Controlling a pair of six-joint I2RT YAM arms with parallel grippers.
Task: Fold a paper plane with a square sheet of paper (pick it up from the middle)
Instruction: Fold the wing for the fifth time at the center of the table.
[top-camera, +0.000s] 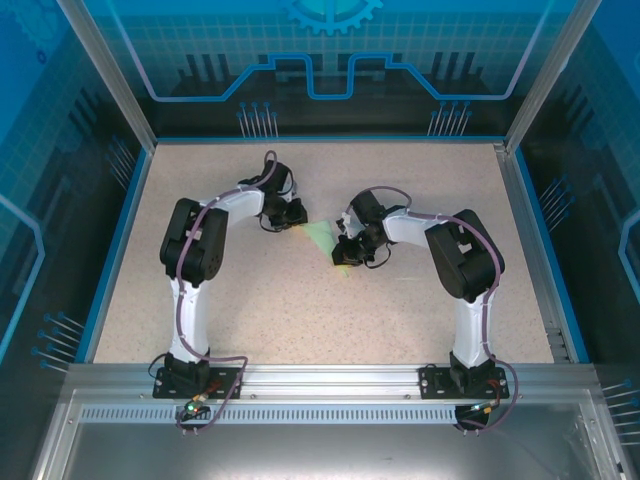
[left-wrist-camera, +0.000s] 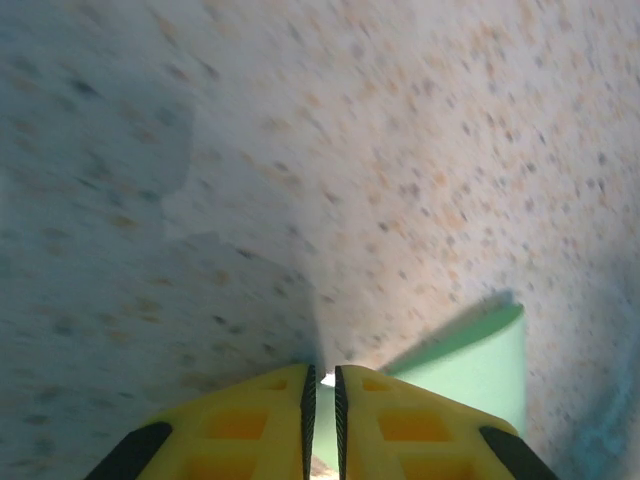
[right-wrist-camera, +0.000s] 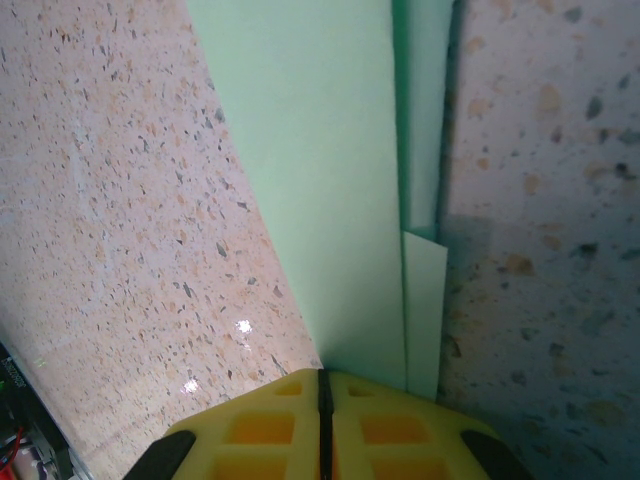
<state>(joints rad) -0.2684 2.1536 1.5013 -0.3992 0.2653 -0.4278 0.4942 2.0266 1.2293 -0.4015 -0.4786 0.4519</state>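
1 folded mint-green paper (top-camera: 320, 240) is stretching between 2 grippers above the speckled table (top-camera: 300, 320); whether it is touching the surface is hard to tell. The left gripper (left-wrist-camera: 322, 388) is at 1 end, its 2 yellow fingers (left-wrist-camera: 250, 420) nearly meeting. The right gripper (right-wrist-camera: 322, 385) is clamping the other end, jaws pressed together. From above, the paper is showing between the grippers, and the left wrist view is showing the table blurred

High rear overhead onto the whole table (top-camera: 300, 310); two wrist close-ups low over it, green paper (top-camera: 320, 240) common to all.
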